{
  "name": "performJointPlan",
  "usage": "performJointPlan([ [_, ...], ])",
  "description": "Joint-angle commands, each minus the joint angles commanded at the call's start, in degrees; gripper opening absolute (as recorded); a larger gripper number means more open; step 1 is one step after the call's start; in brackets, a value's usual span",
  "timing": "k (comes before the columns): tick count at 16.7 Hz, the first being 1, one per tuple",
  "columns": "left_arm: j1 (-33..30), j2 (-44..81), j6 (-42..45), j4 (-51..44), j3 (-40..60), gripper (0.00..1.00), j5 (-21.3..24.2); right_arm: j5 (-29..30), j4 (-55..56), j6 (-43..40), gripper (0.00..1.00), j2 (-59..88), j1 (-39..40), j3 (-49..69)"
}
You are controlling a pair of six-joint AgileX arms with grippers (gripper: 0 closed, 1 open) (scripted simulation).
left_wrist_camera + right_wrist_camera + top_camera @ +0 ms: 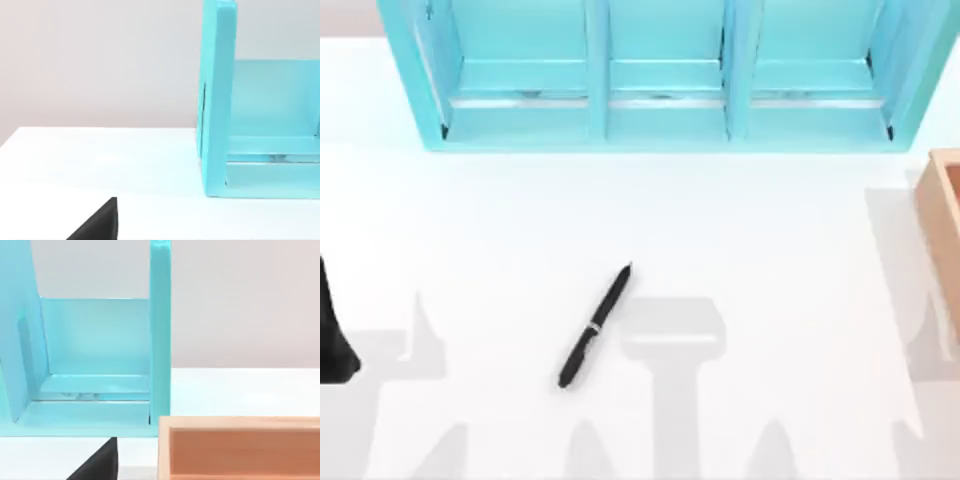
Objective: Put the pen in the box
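The pen [595,326] lies flat on the white tabletop [750,230] near the middle of the top view, slanted so its tapered tip points toward one o'clock and its butt toward seven; nothing touches it. The box [942,212] sits at the tabletop's right edge, at about three o'clock from the pen and well apart from it, only partly in frame; the right wrist view shows its thick tan wall [240,447] just beside the teal shelf unit [660,80], which runs along the twelve o'clock side.

The left arm [335,340] shows as a dark shape at the nine o'clock edge; whether either claw is apart or together, I cannot tell.

Judged from here, the risks are these: the pen is slim and round, so a claw closing off-centre or across its slant could roll it away or pinch only the clip; a grip far from mid-length could let it tilt and catch the box's thick wall on release; the long carry across the tabletop leaves room for slipping; the teal shelf unit beside the box could be mistaken for the target.

No brand, label or writing is readable anywhere.
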Motion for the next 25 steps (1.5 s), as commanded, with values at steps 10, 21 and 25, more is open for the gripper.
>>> performJointPlan([
  [10,0.0,0.0,0.0,0.0,0.0,1.0,0.0,-0.8,-10.0,18.0,1.0,21.6,14.3,19.8],
  [21,0.0,0.0,0.0,0.0,0.0,1.0,0.0,-3.6,-38.4,57.3,1.0,93.4,39.1,70.4],
  [25,0.0,0.0,0.0,0.0,0.0,1.0,0.0,-4.8,-45.2,66.6,1.0,111.6,43.1,86.3],
])
